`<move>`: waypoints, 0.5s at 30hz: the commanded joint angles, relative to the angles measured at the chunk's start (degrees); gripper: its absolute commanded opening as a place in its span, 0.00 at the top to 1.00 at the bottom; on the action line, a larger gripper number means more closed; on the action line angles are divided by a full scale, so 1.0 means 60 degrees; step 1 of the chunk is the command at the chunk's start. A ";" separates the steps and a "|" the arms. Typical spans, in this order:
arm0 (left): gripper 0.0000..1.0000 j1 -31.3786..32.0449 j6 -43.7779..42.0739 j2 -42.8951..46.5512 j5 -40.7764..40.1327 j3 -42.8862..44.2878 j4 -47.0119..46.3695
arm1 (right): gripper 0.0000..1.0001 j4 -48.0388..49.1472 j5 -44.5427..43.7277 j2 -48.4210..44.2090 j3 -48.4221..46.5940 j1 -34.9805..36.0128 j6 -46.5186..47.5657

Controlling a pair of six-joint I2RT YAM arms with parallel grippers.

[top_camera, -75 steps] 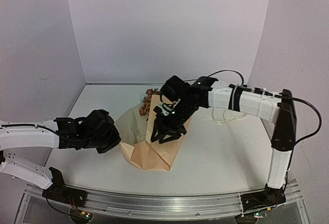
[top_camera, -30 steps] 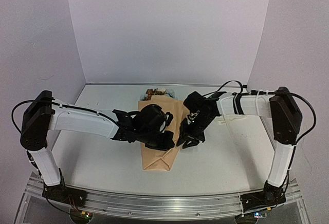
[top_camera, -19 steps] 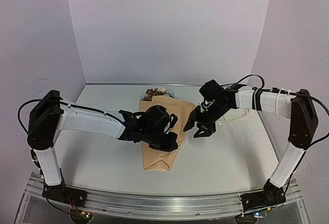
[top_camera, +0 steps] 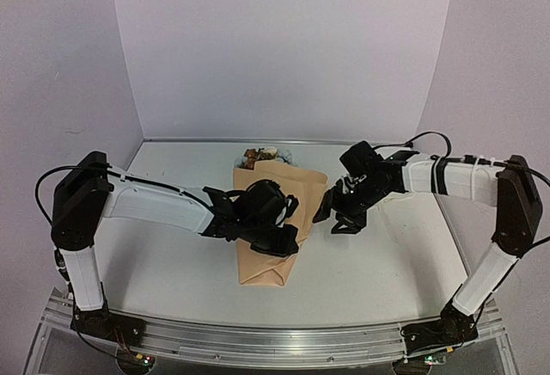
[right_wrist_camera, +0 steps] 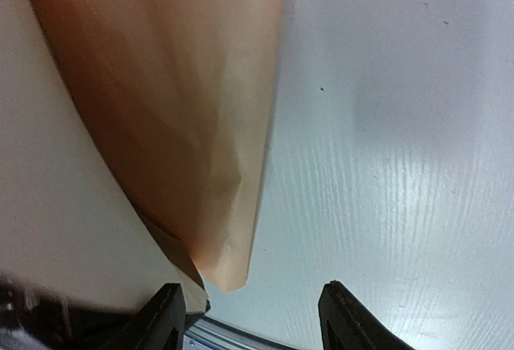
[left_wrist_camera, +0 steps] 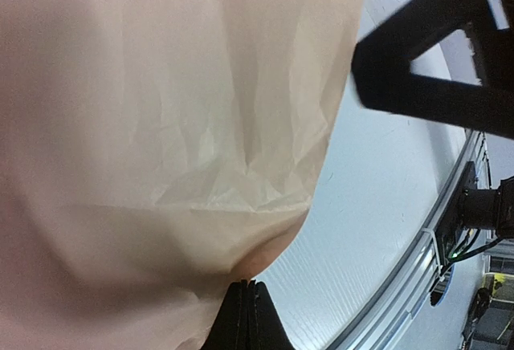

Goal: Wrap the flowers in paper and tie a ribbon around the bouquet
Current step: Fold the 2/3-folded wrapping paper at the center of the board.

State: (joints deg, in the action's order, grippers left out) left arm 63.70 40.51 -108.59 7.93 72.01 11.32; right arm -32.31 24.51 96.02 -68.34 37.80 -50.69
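The tan kraft paper (top_camera: 262, 259) lies folded into a cone around the flowers (top_camera: 260, 156), whose brownish and white heads poke out at its far end. My left gripper (top_camera: 286, 240) rests shut on the cone's middle. In the left wrist view its tips (left_wrist_camera: 245, 287) meet at a paper (left_wrist_camera: 161, 109) fold, with nothing seen between them. My right gripper (top_camera: 334, 218) hangs open just right of the cone's right edge. In the right wrist view a loose paper (right_wrist_camera: 169, 109) corner points down between the fingers (right_wrist_camera: 165, 318) without touching them. The ribbon looks like a pale strip (top_camera: 391, 195) behind the right arm.
The white table (top_camera: 172, 263) is walled by pale lilac panels on three sides. A metal rail (top_camera: 275, 341) with the arm bases runs along the near edge. The right gripper's black frame (left_wrist_camera: 434, 69) shows in the left wrist view.
The right gripper has opened, let go of the paper's right edge and pulled away to the right. The left gripper stays shut on the cone.
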 commanded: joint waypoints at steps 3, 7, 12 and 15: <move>1.00 0.0016 0.0041 -0.0245 0.0172 0.0566 -0.0364 | 0.35 0.0290 -0.0530 -0.0846 0.0029 -0.0016 0.0536; 1.00 0.0011 0.0009 -0.0283 0.0172 0.0641 -0.0369 | 0.34 0.0321 0.0011 0.0053 -0.0522 -0.0016 0.0493; 1.00 0.0018 0.0052 -0.0288 0.0155 0.0633 -0.0339 | 0.34 0.0437 0.0205 0.0827 -0.0938 -0.0016 0.0307; 1.00 0.0018 0.0080 -0.0298 0.0165 0.0625 -0.0349 | 0.38 0.0674 0.0341 0.1242 -0.1164 -0.0016 0.0051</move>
State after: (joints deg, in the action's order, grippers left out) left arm 63.70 40.52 -109.95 8.52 73.49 10.44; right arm -30.40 25.28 101.08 -71.85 37.78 -49.00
